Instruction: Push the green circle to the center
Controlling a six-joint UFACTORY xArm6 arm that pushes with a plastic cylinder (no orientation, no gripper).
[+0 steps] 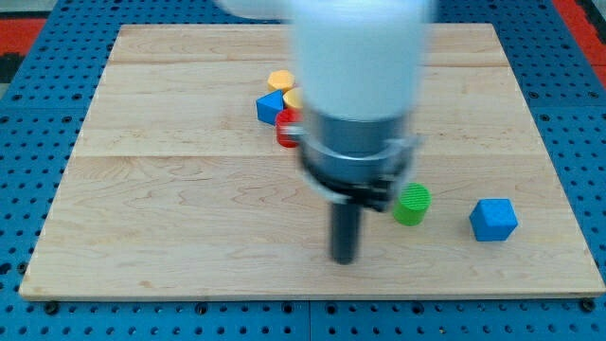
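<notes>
Approach step, I judge: my tip [344, 260], a bare rod gripping nothing, sits below-left of the green circle [412, 204], and must round to its right to shove it centreward

Looks like robotics lab bench, not home or shop. Blue pegboard base [38, 313] with regular grid of holes, typical test-rig mounting plate. Pale wooden board [189, 189] laid flat on top as work surface. Big white-and-dark robot arm [355, 104] hanging over it, blurred. Small plastic blocks scattered about, like experiment props. Nothing domestic anywhere.
</notes>
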